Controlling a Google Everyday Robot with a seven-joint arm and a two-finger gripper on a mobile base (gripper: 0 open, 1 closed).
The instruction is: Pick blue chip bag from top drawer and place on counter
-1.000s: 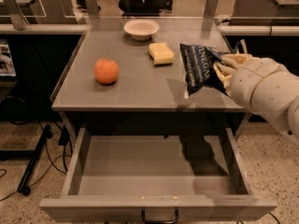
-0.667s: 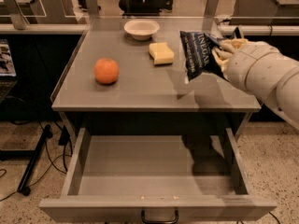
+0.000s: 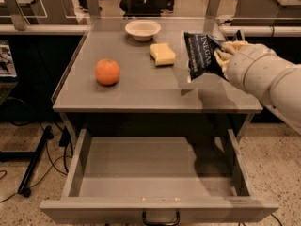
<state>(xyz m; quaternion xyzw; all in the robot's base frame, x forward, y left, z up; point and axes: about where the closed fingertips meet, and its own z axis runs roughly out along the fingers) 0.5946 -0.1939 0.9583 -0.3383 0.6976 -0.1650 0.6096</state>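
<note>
The blue chip bag (image 3: 201,54) is dark navy with white lettering. It hangs upright over the right part of the counter (image 3: 141,91), its lower end just above or touching the surface. My gripper (image 3: 221,55) comes in from the right on a cream arm and is shut on the bag's right edge. The top drawer (image 3: 155,173) is pulled out below the counter. Its inside holds nothing. Its small dark handle (image 3: 161,219) shows at the bottom edge.
An orange fruit (image 3: 107,71) sits on the counter's left part. A yellow sponge (image 3: 162,54) lies near the middle back. A white bowl (image 3: 142,30) stands at the back edge. Black cables and a stand leg lie on the floor at left.
My gripper has carried the chip bag back over the counter, away from the front edge, and the bag now hangs more upright.
</note>
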